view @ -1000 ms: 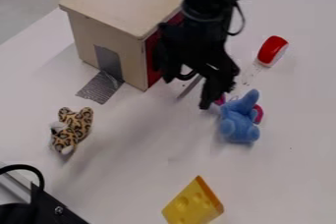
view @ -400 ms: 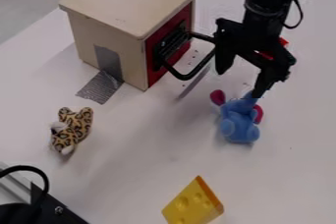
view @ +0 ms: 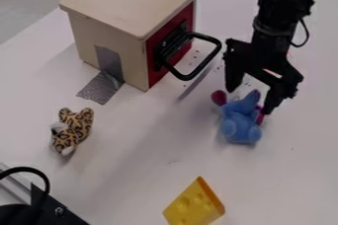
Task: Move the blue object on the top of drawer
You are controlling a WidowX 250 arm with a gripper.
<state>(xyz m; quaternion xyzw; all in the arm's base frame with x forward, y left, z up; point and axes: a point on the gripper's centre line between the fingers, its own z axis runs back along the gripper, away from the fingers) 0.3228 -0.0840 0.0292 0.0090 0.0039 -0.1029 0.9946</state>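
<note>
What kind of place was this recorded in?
Probably a robotics lab or test bench: a robot arm hangs over a white tabletop, where a small wooden drawer box is fixed with tape among toys such as a blue plush elephant.

White table (view: 132,169), drawer (view: 132,27), blue toy (view: 239,123), spotted toy (view: 75,127), cheese (view: 193,206)

Claw (view: 249,101) shifted away from wooden box (view: 132,2), lowered over blue plush toy (view: 240,125), black handle (view: 188,77) now uncovered
</note>
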